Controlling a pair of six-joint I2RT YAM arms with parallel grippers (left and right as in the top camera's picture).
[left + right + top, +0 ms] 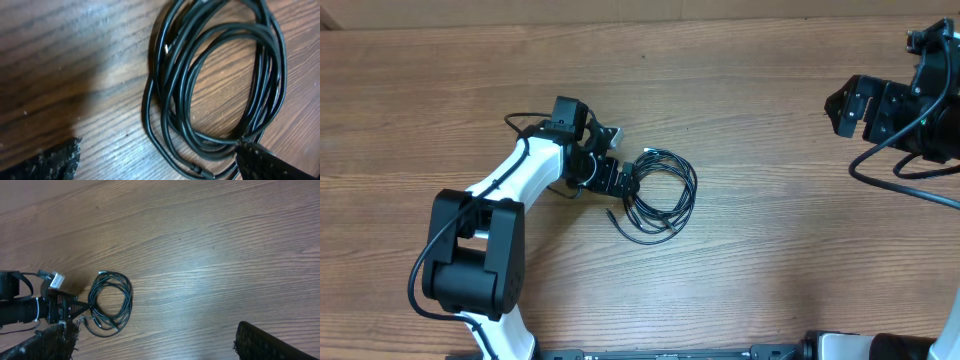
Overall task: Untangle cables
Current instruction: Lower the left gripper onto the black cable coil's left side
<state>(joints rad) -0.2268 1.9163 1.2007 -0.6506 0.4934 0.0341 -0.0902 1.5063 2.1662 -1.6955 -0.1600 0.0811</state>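
Note:
The cables [645,212] lie as one loose coil of thin black cords on the wooden table, just right of my left gripper [625,180]. In the left wrist view the cables [172,85] fill the right half, with a silver-tipped plug [166,48] near the top and a black plug [200,172] at the bottom. My left gripper [160,167] is open; its right finger [265,162] sits on the coil's lower edge, and its left finger [50,160] is over bare wood. My right gripper [842,105] hangs open at the far right, away from the cables [128,297].
The left arm's white link [520,175] and black base joint [470,255] occupy the near left. The right arm's thick black wire [900,175] loops at the right edge. The left arm [30,307] shows at the right wrist view's lower left.

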